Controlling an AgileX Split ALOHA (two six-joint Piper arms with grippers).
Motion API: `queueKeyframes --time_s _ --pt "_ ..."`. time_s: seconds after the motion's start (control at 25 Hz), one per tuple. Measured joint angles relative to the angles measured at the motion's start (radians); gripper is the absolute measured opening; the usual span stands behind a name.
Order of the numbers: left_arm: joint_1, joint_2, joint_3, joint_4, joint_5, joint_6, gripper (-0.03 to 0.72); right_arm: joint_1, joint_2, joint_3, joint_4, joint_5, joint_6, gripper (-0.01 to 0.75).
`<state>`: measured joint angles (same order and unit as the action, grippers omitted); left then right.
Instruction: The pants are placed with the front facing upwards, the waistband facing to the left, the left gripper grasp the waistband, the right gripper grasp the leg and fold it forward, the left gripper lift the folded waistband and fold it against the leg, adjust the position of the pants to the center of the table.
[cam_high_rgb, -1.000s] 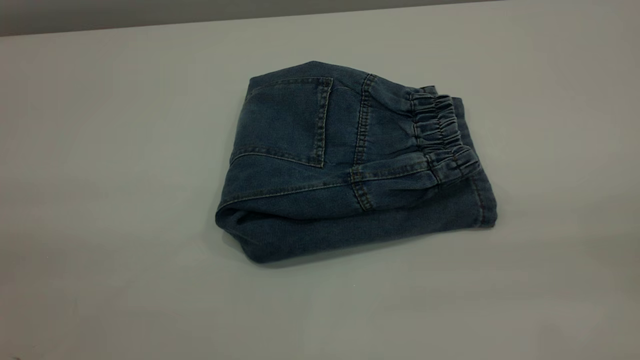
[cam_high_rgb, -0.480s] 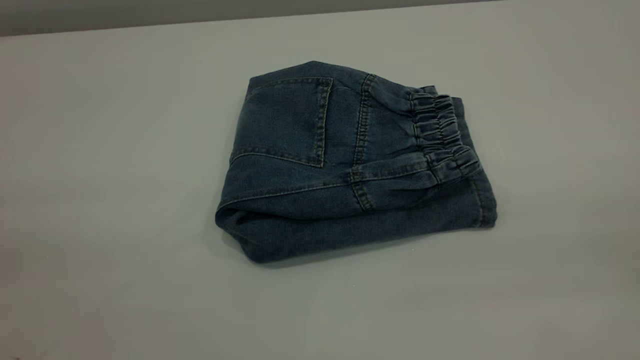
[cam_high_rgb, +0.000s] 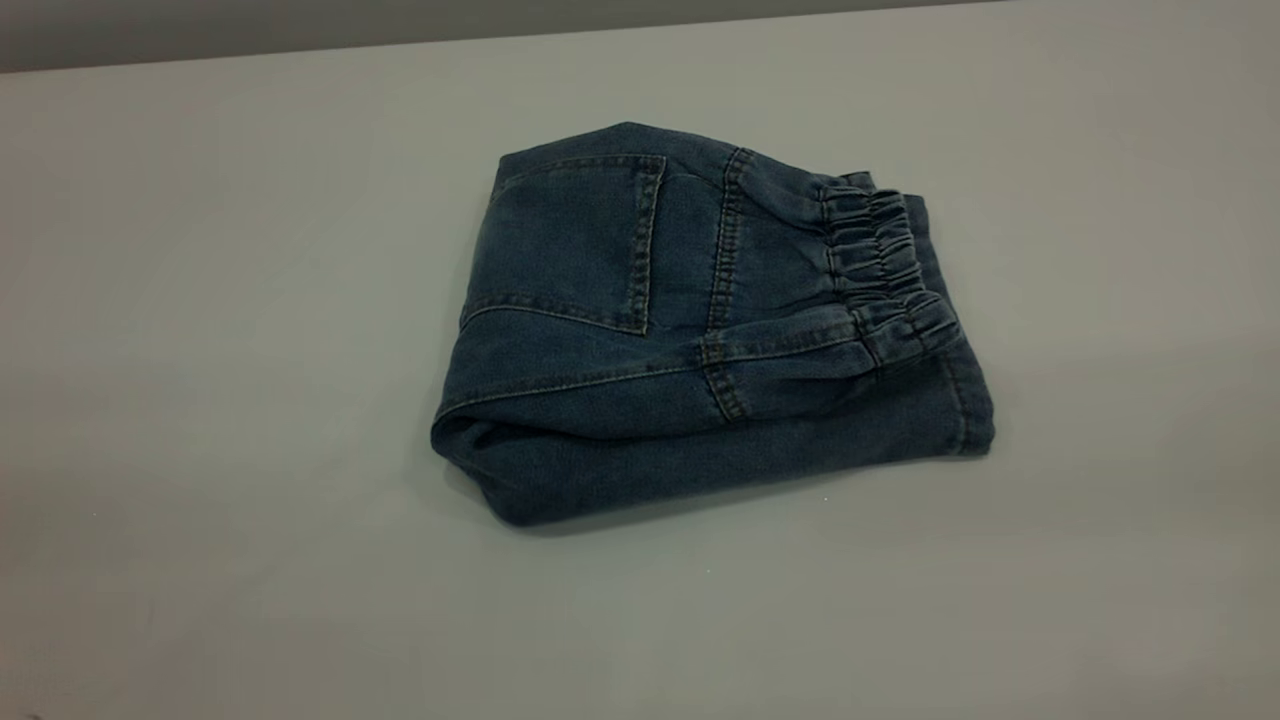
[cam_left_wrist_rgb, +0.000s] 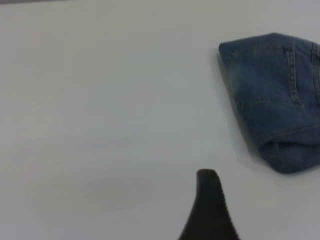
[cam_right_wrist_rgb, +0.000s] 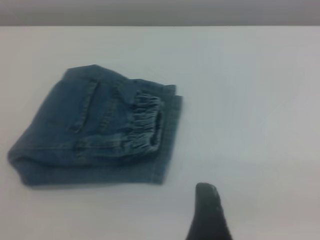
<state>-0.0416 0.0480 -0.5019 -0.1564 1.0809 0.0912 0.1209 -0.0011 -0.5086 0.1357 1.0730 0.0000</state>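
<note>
The blue denim pants (cam_high_rgb: 690, 330) lie folded into a compact bundle in the middle of the table (cam_high_rgb: 200, 320), patch pocket up. The ruched waistband (cam_high_rgb: 885, 265) is folded over to the right and rests on the leg (cam_high_rgb: 940, 420), whose hem shows at the right edge. Neither arm appears in the exterior view. The left gripper (cam_left_wrist_rgb: 235, 200) hovers over bare table, apart from the pants (cam_left_wrist_rgb: 280, 100), open and empty. The right gripper (cam_right_wrist_rgb: 235, 210) is also open and empty, short of the pants (cam_right_wrist_rgb: 95, 135) on the side of the waistband (cam_right_wrist_rgb: 145, 125).
The table's far edge (cam_high_rgb: 640, 30) runs along the top of the exterior view, with a darker wall behind it. Bare tabletop surrounds the bundle on all sides.
</note>
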Motion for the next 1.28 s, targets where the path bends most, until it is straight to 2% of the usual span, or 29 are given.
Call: queueKeyframes --time_s 0.36,1.28 --pt "0.049 -0.049 0.0 -0.002 0.0 0.001 0.475 -0.012 0.001 0.002 0.002 -0.008 0.0 0.423" --pt "0.048 -0.048 0.0 -0.002 0.0 0.002 0.475 -0.012 0.001 0.002 0.002 -0.008 0.0 0.414"
